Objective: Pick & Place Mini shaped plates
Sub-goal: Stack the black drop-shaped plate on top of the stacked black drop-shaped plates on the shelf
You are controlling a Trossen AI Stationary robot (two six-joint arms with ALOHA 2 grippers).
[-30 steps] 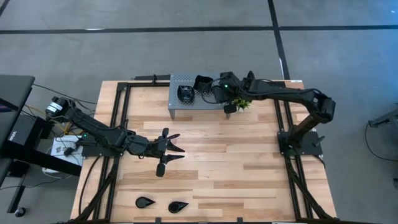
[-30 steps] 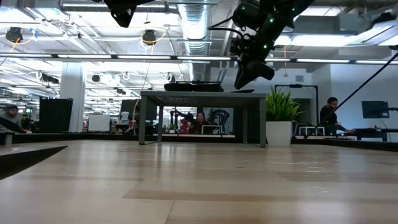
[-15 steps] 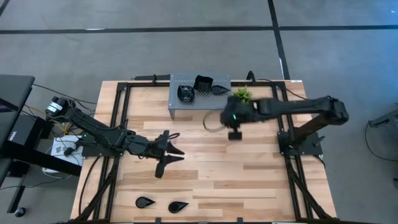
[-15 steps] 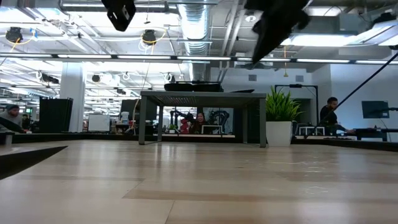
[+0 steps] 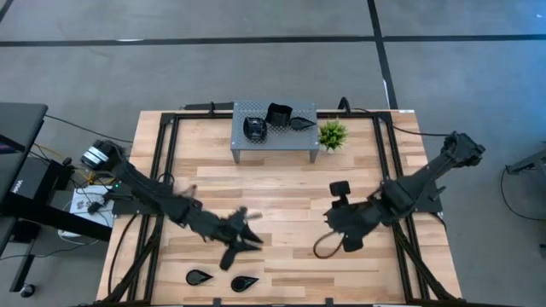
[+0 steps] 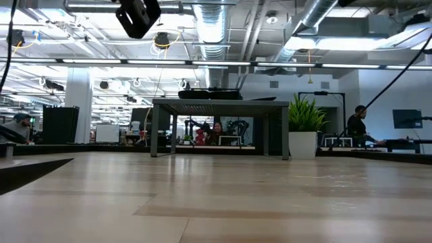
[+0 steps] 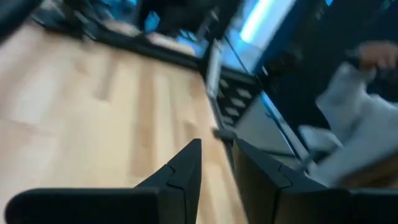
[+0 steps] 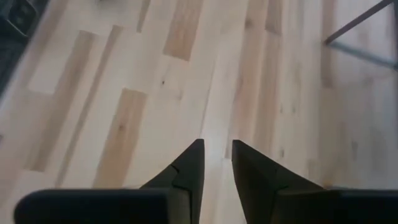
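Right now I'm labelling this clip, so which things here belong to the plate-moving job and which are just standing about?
Belonging to the job:
- two teardrop plates at the table's near edge
- three plates on the small grey stand
- left gripper
- right gripper

Just standing about:
- potted plant
- people in the room behind

You get the high view straight down over the whole table [image 5: 281,196]. Your low view sits at tabletop level, facing far across to the grey stand [image 6: 219,104], which both share. Each wrist view looks close over the boards, past its own fingers.
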